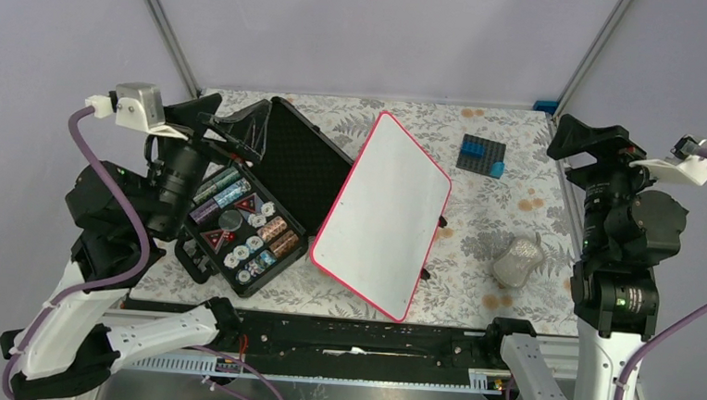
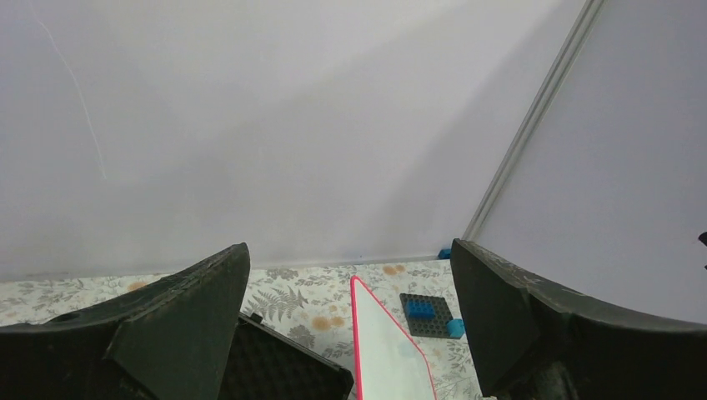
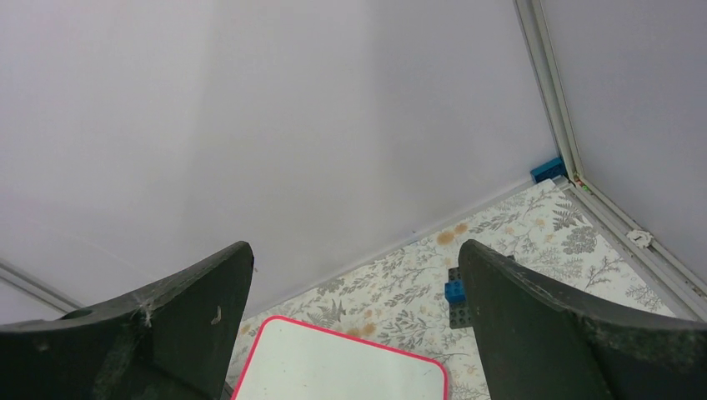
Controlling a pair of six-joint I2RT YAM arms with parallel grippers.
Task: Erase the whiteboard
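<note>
My left fingers (image 2: 167, 333) and right fingers (image 3: 167, 333) stand wide apart, empty, raised at the table's (image 1: 475, 272) sides, while the whiteboard (image 1: 383, 216) mid-table shows no writing, so erasing looks done.

Both arms rise folded at the left and right sides; left gripper (image 2: 350, 247) and right gripper (image 3: 354, 250) gape wide, empty.
</note>
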